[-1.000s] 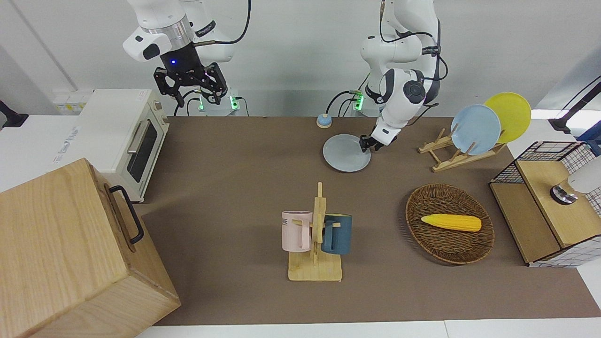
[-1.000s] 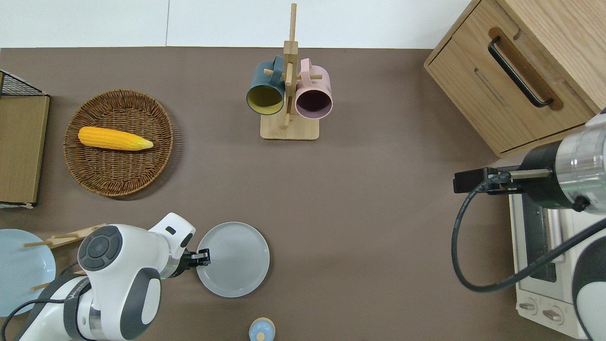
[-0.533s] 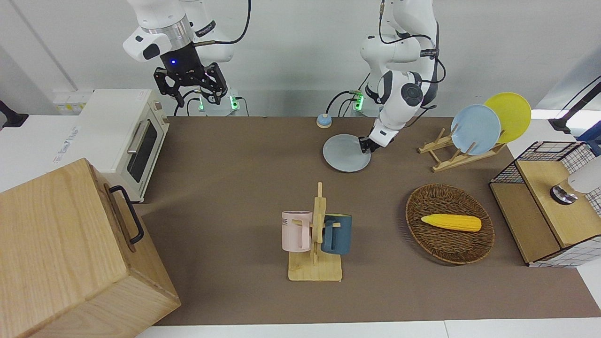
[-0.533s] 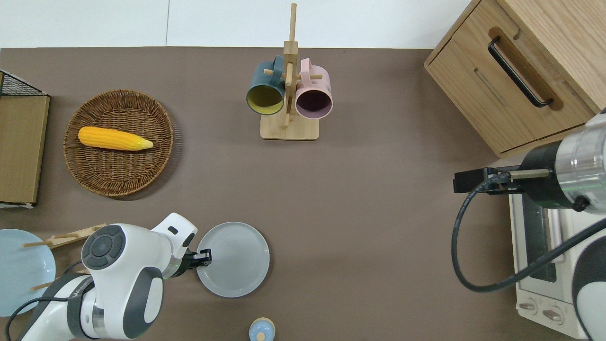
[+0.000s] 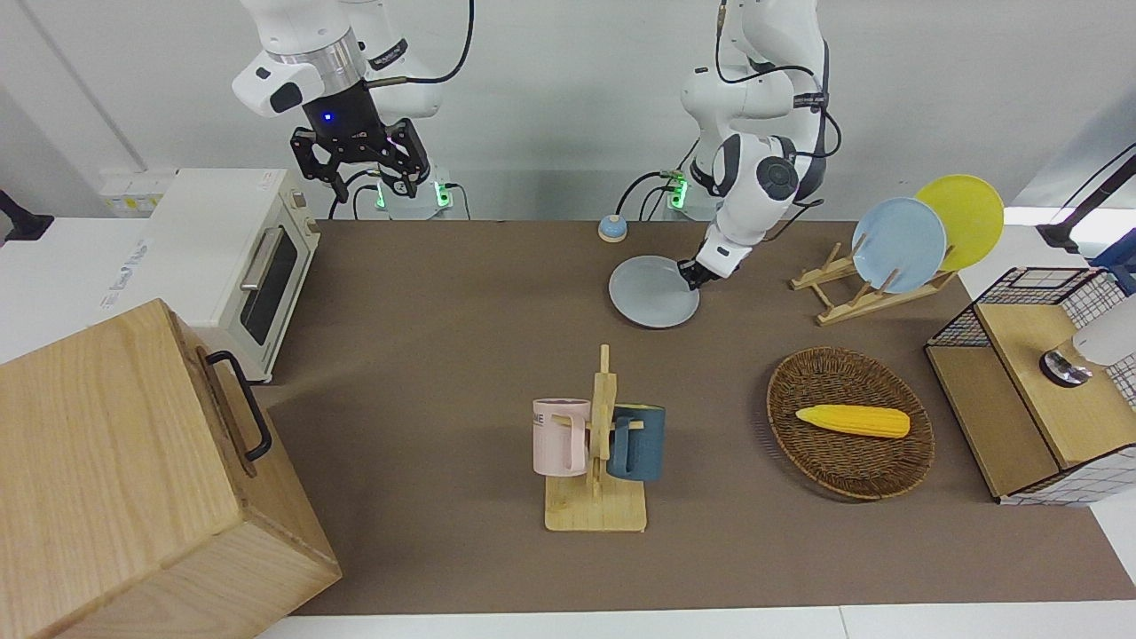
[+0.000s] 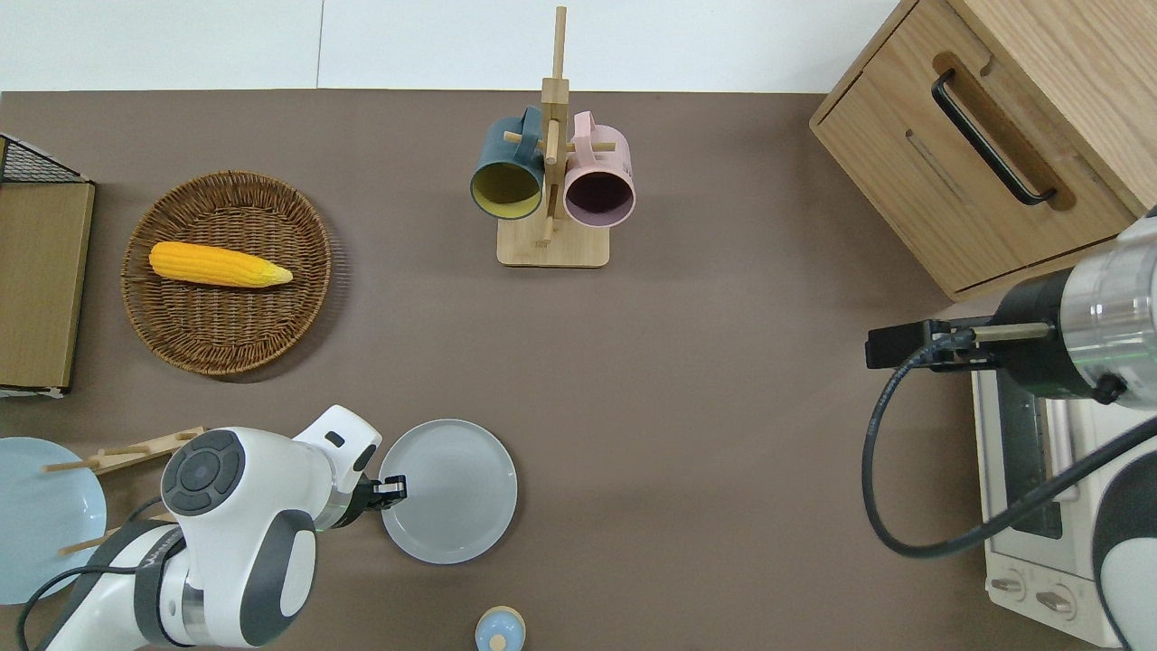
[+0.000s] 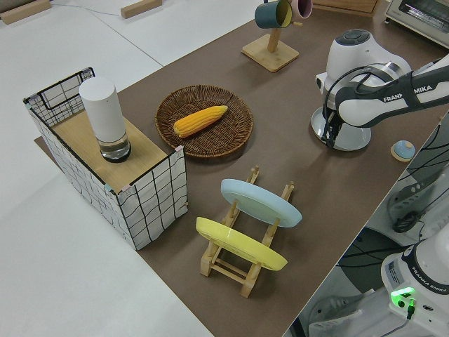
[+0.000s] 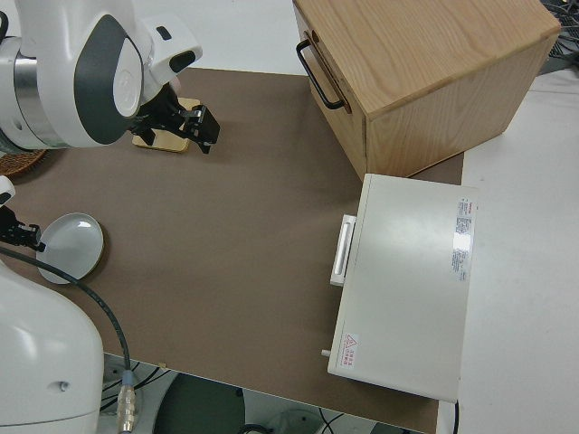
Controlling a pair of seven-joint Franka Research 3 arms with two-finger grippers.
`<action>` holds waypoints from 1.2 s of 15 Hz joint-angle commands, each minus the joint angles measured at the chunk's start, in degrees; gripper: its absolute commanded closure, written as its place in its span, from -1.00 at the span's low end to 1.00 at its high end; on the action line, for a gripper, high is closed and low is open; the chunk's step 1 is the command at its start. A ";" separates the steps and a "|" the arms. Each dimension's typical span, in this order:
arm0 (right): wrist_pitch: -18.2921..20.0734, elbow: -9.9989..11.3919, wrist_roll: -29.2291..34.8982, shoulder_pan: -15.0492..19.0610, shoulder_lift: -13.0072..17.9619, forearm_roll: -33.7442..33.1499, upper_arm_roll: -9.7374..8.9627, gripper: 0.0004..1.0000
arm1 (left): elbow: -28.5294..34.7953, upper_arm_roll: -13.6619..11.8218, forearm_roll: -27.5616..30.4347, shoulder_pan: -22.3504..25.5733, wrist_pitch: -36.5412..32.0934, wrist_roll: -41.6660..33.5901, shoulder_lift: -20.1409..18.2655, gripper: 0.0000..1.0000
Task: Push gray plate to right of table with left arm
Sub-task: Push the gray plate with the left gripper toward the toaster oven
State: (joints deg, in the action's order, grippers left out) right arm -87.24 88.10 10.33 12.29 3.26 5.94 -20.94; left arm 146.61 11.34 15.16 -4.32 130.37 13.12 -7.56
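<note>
Gray plate [image 6: 449,491] lies flat on the table [image 6: 687,380], toward the robots' edge and roughly midway along the tabletop, between the small blue knob [image 6: 499,628] nearer the robots and the mug stand [image 6: 551,190] farther off. The left gripper [image 6: 390,489] sits low at the plate's rim on the side facing the left arm's end of the table, fingertips touching or just inside the rim (exact contact is hard to resolve). Its fingers are closed. The right arm is parked, its gripper [image 5: 359,160] hanging with fingers spread apart.

The step in hand appears to be the push itself, barely begun. To execute well: keep the fingertips low against the rim, drive in a straight line through the plate's centre toward the right arm's end, and hold a slow, even speed so the plate slides rather than spins off. The path toward the toaster oven [image 6: 1039,506] looks unobstructed; the wooden cabinet [image 6: 985,127] stands farther from the robots.

Compared with one second ago, the plate has shifted slightly toward the right arm's end of the table, and the left gripper has advanced with it. The left gripper has also closed; nothing else has changed.
</note>
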 commanded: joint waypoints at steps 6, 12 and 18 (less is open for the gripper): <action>0.31 -0.83 0.12 0.37 -0.36 0.92 -0.15 -0.99 | 0.96 -0.45 2.05 -1.91 1.64 0.68 0.27 1.00; 0.31 -0.83 0.12 0.37 -0.36 0.92 -0.15 -0.99 | 0.43 -0.45 4.52 -6.83 2.77 5.23 0.62 1.00; 0.31 -0.83 0.12 0.37 -0.36 0.92 -0.24 -0.99 | -0.27 -0.45 5.66 -13.24 6.82 13.15 1.84 1.00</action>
State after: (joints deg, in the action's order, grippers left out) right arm -87.24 88.10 10.33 12.29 3.26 5.94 -20.94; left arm 146.58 11.33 18.91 -14.77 134.34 23.68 -7.34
